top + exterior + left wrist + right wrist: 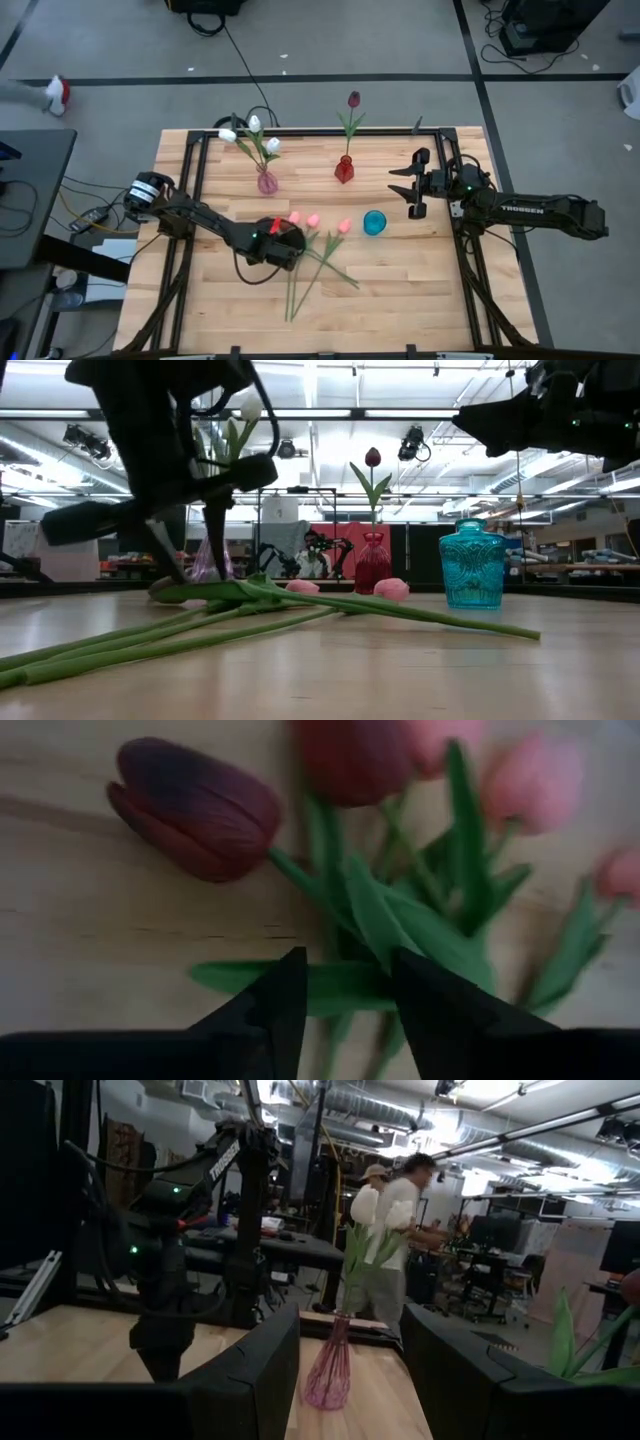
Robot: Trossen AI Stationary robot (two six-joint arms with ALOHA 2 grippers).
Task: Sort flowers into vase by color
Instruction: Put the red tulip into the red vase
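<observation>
Several tulips lie loose on the table (pixel 200 300), stems (pixel 300 285) running toward the near edge: pink heads (pixel 313 220) and a dark red head (pixel 195 810). My left gripper (pixel 285 243) is low over them, open; its fingers stand on either side of a green leaf (pixel 335 982) among the stems. A violet vase (pixel 267 182) holds white tulips (pixel 255 135). A red vase (pixel 344 170) holds one dark red tulip (pixel 353 100). A teal vase (pixel 374 222) stands without flowers. My right gripper (pixel 415 187) hovers open right of the red vase.
A black frame (pixel 200 140) borders the table's far and side edges. Bare wood lies near the front edge and to the right of the teal vase (pixel 472 565). People (pixel 395 1230) stand in the room beyond the table.
</observation>
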